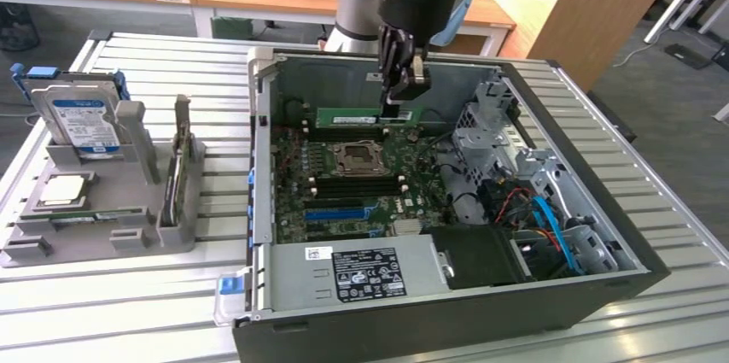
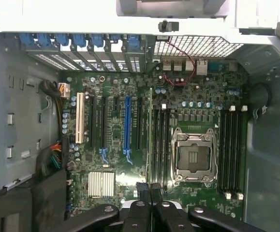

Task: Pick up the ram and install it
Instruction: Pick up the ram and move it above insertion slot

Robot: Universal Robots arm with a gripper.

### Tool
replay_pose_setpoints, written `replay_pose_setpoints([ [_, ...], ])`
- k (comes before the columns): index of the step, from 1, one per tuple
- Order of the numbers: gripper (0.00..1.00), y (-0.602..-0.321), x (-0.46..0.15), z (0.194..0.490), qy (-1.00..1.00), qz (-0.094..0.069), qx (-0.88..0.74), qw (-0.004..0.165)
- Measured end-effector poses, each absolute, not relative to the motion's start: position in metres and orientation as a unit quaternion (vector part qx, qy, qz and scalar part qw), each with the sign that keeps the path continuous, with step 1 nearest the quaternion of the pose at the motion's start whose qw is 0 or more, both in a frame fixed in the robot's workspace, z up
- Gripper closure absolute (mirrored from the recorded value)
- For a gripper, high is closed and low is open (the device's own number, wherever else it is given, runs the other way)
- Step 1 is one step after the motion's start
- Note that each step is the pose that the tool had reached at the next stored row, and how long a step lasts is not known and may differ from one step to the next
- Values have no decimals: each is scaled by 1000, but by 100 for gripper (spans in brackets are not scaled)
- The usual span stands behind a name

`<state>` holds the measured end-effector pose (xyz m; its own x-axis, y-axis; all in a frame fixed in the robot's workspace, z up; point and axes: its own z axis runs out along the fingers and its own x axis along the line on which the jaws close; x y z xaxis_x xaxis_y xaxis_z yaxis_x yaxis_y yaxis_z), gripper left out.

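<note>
My gripper [image 1: 395, 105] is closed to a narrow gap and holds the ram [image 1: 347, 115] between the two fingers. I hold the green stick by its upper long edge, so it stands on edge with the contact side down. I judge this is the only way it can enter a slot.

The ram is inside the open computer case [image 1: 638, 269], above the motherboard [image 1: 341, 201]. It is over the group of black memory slots [image 1: 347, 134] on the near side of the CPU socket [image 1: 362, 156].

In the wrist view I see the stick [image 2: 151, 135] only as a thin line. It runs straight away from my fingertips [image 2: 144, 189], parallel to the slots [image 2: 160, 145] and just beside the socket [image 2: 193, 157]. This tells me that its length is in line with the slots. I cannot tell whether the lower edge touches a slot or hangs a little above it.

Outside the case, at the exterior view's left, a grey holder [image 1: 137, 235] keeps the other parts. The blue-labelled hard drive [image 1: 85, 120] stands upright in it, and the square CPU chip [image 1: 65, 190] lies flat in front of the drive. Both are well apart from my work.

The task, as I judge it, is at the aligning stage, with the picking done and the stick not clearly seated.
</note>
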<state>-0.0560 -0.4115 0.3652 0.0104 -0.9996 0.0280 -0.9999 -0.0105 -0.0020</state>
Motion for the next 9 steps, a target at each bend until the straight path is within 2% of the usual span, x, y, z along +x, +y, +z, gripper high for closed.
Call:
replay_pose_setpoints([
  [9,88,-411,-56,351,-703,11,711,9],
])
